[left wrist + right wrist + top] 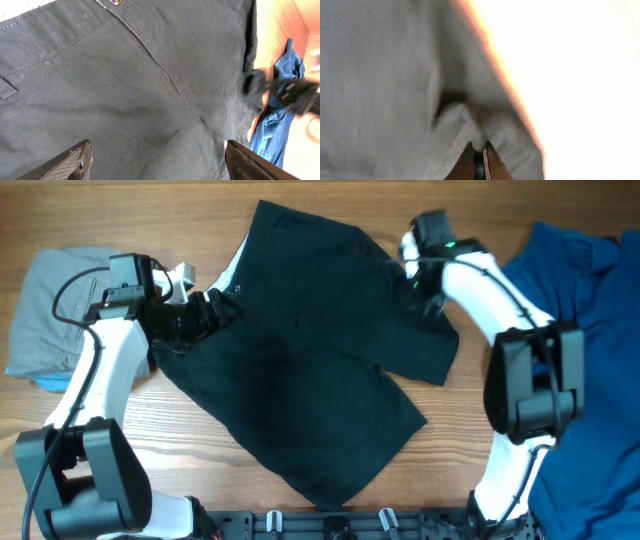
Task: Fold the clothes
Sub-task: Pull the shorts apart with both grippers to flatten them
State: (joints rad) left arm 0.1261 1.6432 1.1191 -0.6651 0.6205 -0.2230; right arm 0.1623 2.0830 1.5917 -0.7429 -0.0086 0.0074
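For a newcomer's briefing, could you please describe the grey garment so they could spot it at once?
Look to the far left of the wooden table, beyond the left arm. The grey garment lies there flat. It is the only pale piece: the shorts in the middle are black, the cloth on the right blue.

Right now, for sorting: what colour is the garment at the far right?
The garment is blue, clearest overhead.
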